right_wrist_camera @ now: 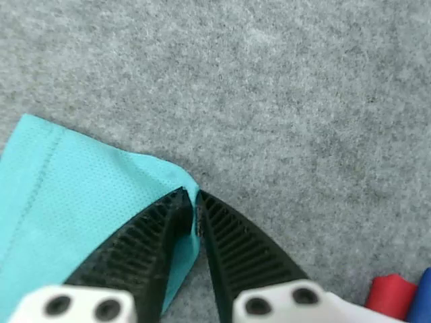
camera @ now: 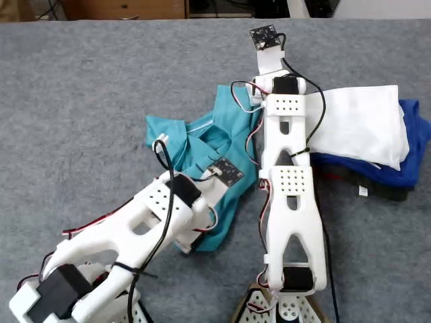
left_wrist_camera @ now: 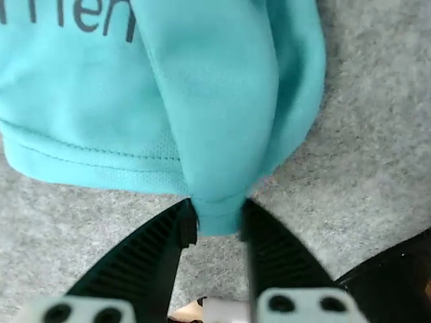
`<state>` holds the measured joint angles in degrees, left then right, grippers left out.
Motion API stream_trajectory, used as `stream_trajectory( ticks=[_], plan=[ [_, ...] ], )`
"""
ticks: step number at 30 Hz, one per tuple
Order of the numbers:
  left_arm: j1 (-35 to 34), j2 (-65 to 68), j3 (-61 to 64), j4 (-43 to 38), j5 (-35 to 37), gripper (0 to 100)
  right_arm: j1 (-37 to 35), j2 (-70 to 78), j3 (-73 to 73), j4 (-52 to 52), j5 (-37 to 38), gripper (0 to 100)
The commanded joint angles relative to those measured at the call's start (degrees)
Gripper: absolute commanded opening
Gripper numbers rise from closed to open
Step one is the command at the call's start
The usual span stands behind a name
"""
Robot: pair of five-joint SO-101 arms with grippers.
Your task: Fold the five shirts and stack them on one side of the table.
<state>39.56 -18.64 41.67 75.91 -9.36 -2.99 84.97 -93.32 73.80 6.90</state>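
Observation:
A teal shirt [camera: 212, 145] lies crumpled in the middle of the grey table [camera: 81, 114]. My left gripper [left_wrist_camera: 217, 219] is closing on a bunched fold of the teal shirt [left_wrist_camera: 215, 101], next to its stitched hem. My right gripper [right_wrist_camera: 194, 202] is shut on a corner of the teal shirt [right_wrist_camera: 74, 202], low over the carpet-like surface. In the high view the left arm [camera: 161, 208] comes in over the shirt's near edge. The right arm [camera: 288, 168] stretches along the shirt's right side to its far corner. Both sets of fingertips are hidden there.
At the right of the table lies a stack of folded shirts, a white shirt [camera: 357, 124] on top of a blue shirt [camera: 411, 155] and a dark shirt [camera: 377, 188]. Wooden furniture [camera: 128, 8] borders the far edge. Bare grey table spreads to the left.

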Motion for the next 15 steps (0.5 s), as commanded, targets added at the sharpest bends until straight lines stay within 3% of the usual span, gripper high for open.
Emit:
stream_trajectory(
  ticks=[1, 11, 15],
  plan=[
    [0.09, 0.22, -4.75, -0.09, 0.44, 3, -0.40, -0.84, -0.92, -1.05, 0.62, 0.4],
    [-1.85, 0.66, -15.12, 6.68, 1.67, 2, -0.40, -0.84, -0.92, -1.05, 0.62, 0.4],
    [-3.43, 0.57, -19.25, 9.76, -1.14, 2, -0.22, -1.19, -2.33, 0.97, 0.62, 0.4]
  ],
)
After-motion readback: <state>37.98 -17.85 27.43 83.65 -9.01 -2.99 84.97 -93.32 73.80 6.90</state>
